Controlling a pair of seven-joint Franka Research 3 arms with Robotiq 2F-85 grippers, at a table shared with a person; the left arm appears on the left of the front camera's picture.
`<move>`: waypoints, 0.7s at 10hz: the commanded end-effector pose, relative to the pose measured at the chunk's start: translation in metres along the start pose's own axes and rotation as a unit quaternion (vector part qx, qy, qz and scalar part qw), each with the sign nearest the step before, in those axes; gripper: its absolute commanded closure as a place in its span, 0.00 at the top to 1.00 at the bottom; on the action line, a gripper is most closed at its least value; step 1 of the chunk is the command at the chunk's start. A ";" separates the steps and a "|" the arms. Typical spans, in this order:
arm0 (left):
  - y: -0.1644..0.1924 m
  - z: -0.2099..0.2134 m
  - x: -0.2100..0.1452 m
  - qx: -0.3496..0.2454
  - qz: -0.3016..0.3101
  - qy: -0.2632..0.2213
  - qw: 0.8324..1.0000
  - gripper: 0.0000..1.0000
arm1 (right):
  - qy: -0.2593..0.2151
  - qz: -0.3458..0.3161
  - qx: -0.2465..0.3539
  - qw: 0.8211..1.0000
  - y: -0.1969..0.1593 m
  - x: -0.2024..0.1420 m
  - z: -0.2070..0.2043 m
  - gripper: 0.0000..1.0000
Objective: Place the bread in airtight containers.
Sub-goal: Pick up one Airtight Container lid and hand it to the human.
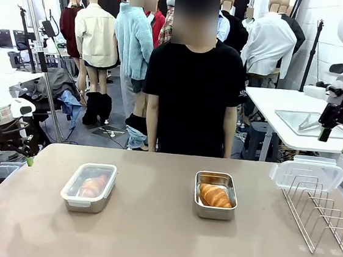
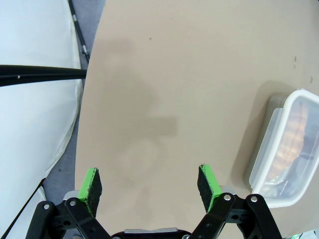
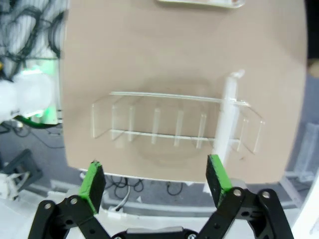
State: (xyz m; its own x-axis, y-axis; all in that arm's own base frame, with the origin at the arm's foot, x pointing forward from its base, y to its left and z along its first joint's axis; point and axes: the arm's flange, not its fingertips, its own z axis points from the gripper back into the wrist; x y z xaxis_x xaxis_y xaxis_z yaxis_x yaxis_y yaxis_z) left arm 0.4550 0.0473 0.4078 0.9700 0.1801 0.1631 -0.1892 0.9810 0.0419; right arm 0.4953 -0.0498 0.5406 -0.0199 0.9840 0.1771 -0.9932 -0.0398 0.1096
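So the table is shared by two tins. The left tin is already lidded, with a croissant seen through the clear top. The right tin is left open, and a second croissant is laid inside it, long axis running roughly left to right.

The missing lid is propped at the far end of the wire rack, off to the right of the open tin and a bit farther back. That's the relation everything probably hinges on.

The right gripper is held up high above that lid, jaws spread wide, nothing gripped, so it's judged the nearer arm. The left gripper is parked off the table's left edge, equally wide open and empty.
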 end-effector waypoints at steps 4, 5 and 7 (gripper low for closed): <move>0.002 0.001 -0.001 -0.001 0.000 -0.001 1.000 1.00 | 0.050 -0.068 -0.029 0.996 -0.071 0.002 -0.030 1.00; 0.002 0.001 -0.001 -0.001 0.000 -0.001 1.000 1.00 | 0.050 -0.070 -0.024 0.996 -0.078 0.000 -0.036 1.00; 0.002 0.001 -0.001 -0.001 0.000 -0.001 1.000 1.00 | 0.049 -0.108 -0.027 0.993 -0.088 -0.006 -0.046 1.00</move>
State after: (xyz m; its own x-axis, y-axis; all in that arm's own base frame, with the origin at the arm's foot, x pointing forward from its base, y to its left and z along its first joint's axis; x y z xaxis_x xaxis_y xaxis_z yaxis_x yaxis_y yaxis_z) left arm 0.4550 0.0473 0.4077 0.9700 0.1801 0.1630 -0.1892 0.9810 0.0419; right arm 0.5709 -0.0414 0.4837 0.1348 0.9868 0.0900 -0.9884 0.1275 0.0827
